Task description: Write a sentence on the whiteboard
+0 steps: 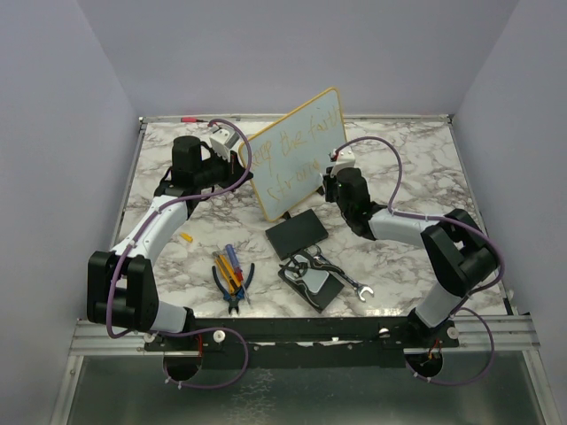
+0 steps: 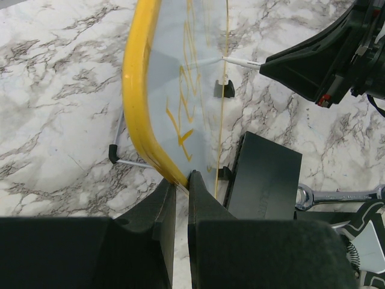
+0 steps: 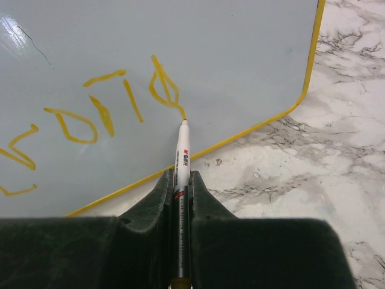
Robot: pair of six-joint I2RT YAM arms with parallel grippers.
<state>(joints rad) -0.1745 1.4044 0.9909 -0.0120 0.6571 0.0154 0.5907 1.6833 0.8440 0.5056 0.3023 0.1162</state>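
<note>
While the white-barrelled marker point(image 3: 182, 158) rests its tip at the tail of the last orange stroke, the writing looks close to complete. The large glossy whiteboard with the thin yellow frame point(image 1: 282, 200) stands tilted on its small black feet towards the far middle of the marble-patterned worktop point(image 1: 416, 155), its face turned to the right arm. On it the yellowish-orange handwritten sentence point(image 1: 301, 146) runs in two lines; the overhead view gives something like "the faith" above and a shorter word below. Its first letters are partly hidden behind the left arm.

The right fingers point(image 3: 159, 201) are closed tight on the marker, which lies straight between them with its nib against the board, near the lower right corner of the frame. From this wrist view the closing letters of the lower word are formed, down to a looped final letter whose tail meets the nib.

The left fingers point(image 2: 165, 208) are pinched onto the yellow frame at the board's left edge, steadying it.

Judging from this, both lines are down. What seems left is to finish that tail, lift the nib clear and let go of the board.
</note>
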